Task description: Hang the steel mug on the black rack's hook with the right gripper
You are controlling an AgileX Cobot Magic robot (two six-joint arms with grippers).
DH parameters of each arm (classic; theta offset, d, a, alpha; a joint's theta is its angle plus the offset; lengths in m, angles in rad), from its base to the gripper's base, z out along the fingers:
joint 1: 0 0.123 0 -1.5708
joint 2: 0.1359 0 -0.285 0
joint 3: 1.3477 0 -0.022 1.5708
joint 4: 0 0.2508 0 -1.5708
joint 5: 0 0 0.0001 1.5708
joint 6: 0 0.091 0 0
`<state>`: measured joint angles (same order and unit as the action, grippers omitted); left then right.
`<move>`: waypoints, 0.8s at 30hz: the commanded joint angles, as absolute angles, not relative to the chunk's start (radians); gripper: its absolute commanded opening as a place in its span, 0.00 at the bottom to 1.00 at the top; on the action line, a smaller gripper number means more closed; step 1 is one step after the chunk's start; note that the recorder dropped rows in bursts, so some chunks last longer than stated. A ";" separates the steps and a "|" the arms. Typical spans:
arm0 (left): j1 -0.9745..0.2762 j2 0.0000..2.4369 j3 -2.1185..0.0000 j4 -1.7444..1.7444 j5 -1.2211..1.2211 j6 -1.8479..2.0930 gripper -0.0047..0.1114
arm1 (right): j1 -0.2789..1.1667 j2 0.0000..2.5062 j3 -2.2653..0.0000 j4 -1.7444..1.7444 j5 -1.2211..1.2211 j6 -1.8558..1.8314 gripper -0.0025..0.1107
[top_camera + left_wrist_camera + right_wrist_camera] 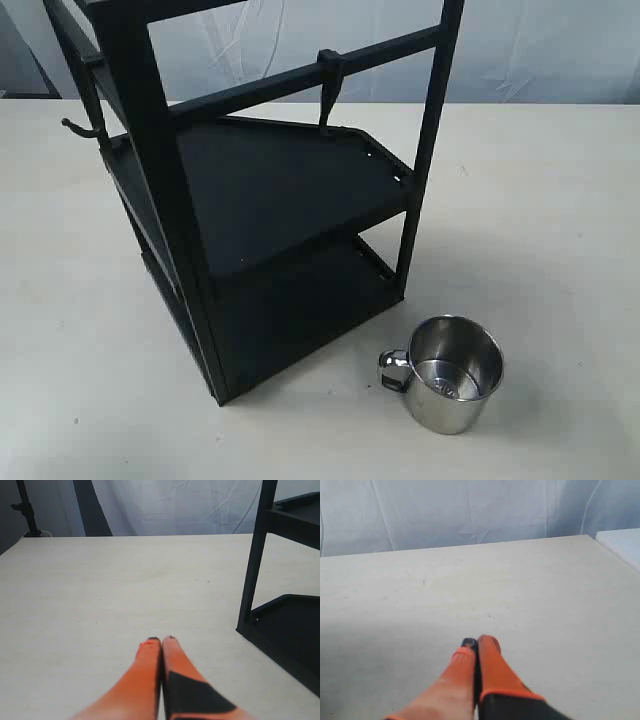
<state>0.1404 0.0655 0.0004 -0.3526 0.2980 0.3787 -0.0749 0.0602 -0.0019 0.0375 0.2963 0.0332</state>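
Exterior view: steel mug (453,374) is being seen upright on the bench (560,230), open mouth up, so its long axis is being read as vertical. Looped handle (392,369) is being pointed toward the left of this view, toward the foot of the black rack (255,190). Mug is being seen just beside the rack's near corner, apart from it, not touching. Hook (329,92), the straight peg with the square clip, is being seen hanging from the upper crossbar, well above the mug and toward the far side. A thin curved hook (83,129) is being seen on the rack's left end; not the target. Neither tool is being shown here.

Left wrist view: left tool (161,641) is being held closed, orange fingertips pressed together, nothing between them. Rack post and lower shelf are being seen off to one side. No mug in frame.

Right wrist view: right tool (475,643) is being held closed and empty over bare bench. No mug or rack is being shown, so the mug's direction from this tool cannot be told. Judgement: mug is lying on the right arm's side, so the right arm is being taken as nearer; opening and reaching for the mug are being called for first.
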 commanded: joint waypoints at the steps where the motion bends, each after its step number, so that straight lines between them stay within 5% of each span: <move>1: 0.136 0.058 0.000 -0.365 0.284 0.380 0.05 | -0.081 0.056 0.000 0.034 0.278 0.030 0.01; 13: 0.136 0.058 0.000 -0.365 0.284 0.380 0.05 | -0.081 0.056 0.000 0.683 -0.280 0.378 0.01; 18: 0.136 0.058 0.000 -0.365 0.284 0.380 0.05 | -0.081 0.074 -0.080 0.644 -0.167 0.332 0.01; 24: 0.136 0.058 0.000 -0.365 0.284 0.380 0.05 | -0.081 0.338 -0.434 0.430 0.212 0.127 0.01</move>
<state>0.1404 0.0655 0.0004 -0.3526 0.2980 0.3787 -0.0749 0.2060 -0.2729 0.5722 0.0158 0.2064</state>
